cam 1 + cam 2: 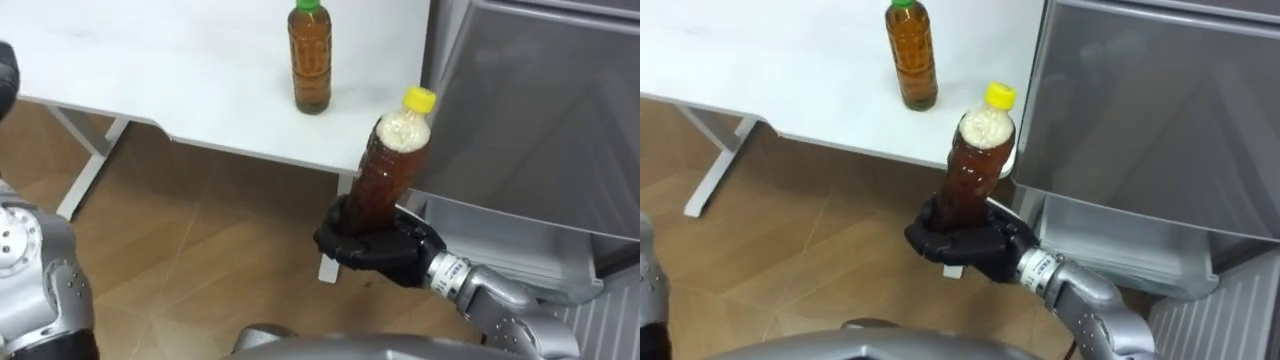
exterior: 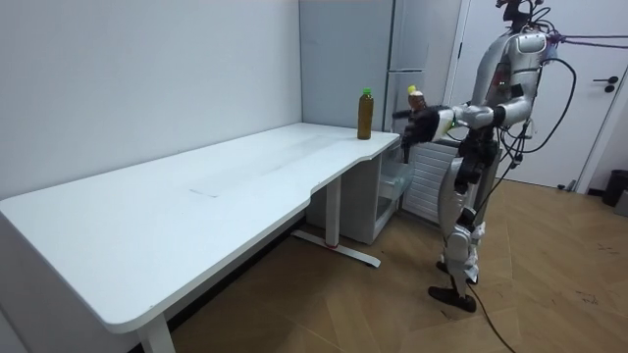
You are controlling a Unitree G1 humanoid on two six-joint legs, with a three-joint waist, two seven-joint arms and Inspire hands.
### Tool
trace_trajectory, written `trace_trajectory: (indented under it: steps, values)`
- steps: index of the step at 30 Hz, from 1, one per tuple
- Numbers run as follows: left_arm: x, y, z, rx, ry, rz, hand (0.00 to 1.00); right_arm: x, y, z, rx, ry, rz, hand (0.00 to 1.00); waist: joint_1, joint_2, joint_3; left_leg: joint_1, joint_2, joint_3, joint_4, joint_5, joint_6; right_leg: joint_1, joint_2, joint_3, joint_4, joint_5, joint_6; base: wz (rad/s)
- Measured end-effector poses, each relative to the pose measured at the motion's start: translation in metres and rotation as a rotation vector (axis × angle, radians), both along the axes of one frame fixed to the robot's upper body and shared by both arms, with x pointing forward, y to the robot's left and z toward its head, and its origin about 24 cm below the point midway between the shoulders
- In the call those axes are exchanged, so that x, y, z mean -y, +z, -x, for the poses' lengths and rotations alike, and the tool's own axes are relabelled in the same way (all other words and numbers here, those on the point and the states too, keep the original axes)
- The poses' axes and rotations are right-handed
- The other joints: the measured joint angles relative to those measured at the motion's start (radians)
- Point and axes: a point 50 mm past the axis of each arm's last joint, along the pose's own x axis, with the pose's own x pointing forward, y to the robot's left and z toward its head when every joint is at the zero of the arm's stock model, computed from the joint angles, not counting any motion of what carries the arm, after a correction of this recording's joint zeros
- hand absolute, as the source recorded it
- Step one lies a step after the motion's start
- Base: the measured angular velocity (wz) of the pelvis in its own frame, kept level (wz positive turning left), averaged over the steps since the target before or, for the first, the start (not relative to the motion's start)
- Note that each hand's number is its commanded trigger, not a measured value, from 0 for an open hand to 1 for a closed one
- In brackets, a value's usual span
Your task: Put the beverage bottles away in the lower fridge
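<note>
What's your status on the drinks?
Right hand shut on yellow-capped bottle, clear of the table, beside the fridge. Green-capped bottle stands on the table. Lower compartment looks open; nothing between it and the hand.

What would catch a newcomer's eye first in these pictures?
First, the black right hand curled round a brown yellow-capped bottle, held upright in the air beside the grey fridge. Behind it, a green-capped bottle stands alone near the end of the white table.
</note>
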Motion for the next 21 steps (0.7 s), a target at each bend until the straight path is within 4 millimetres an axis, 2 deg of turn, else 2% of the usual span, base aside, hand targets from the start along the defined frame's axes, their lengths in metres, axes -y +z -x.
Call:
trace_trajectory:
  steps: [2, 6, 8, 12, 17, 21]
  values:
    - [0.005, -0.028, 0.006, -0.109, -0.011, 0.075, 0.00, 0.005, 0.000, 0.000, -0.002, -0.004, 0.017, 1.00, -0.003, -0.007, 0.0047, -0.008, 0.000, 0.000, 0.000, 0.000, 0.000, -0.006, 0.000, -0.001, -0.001, 0.000, 0.000, 0.00]
    - [0.016, -0.063, 0.015, -0.259, -0.071, 0.153, 0.00, 0.009, -0.001, 0.002, -0.011, -0.003, 0.032, 1.00, -0.009, -0.006, 0.0091, -0.019, 0.000, 0.000, -0.002, -0.001, 0.001, -0.008, -0.001, -0.005, 0.000, 0.001, 0.001, 0.03]
    - [0.023, -0.088, 0.030, -0.372, -0.109, 0.213, 0.00, 0.011, -0.005, 0.006, -0.033, -0.004, 0.038, 1.00, -0.032, -0.007, 0.0086, -0.015, 0.000, -0.001, -0.012, -0.001, 0.001, -0.004, -0.002, -0.010, -0.002, 0.001, 0.001, 0.04]
    - [0.031, -0.113, 0.048, -0.491, -0.147, 0.294, 0.00, 0.027, -0.019, 0.015, -0.106, -0.038, 0.075, 1.00, -0.059, -0.016, 0.0098, -0.016, 0.000, 0.000, -0.013, -0.001, 0.001, -0.004, -0.004, -0.013, -0.003, 0.001, 0.001, 0.02]
    - [0.033, -0.144, 0.088, -0.669, -0.146, 0.379, 0.00, 0.063, -0.040, 0.041, -0.241, -0.122, 0.191, 1.00, -0.080, -0.017, 0.0075, -0.032, 0.002, 0.016, -0.013, -0.002, 0.003, -0.025, 0.000, 0.001, -0.001, 0.001, 0.002, -0.07]
    - [0.031, -0.163, 0.121, -0.799, -0.107, 0.465, 0.00, 0.077, -0.054, 0.066, -0.354, -0.181, 0.217, 1.00, -0.087, -0.015, 0.0049, -0.020, 0.004, 0.022, -0.014, -0.003, 0.002, -0.016, 0.001, 0.001, -0.001, 0.001, 0.002, -0.04]
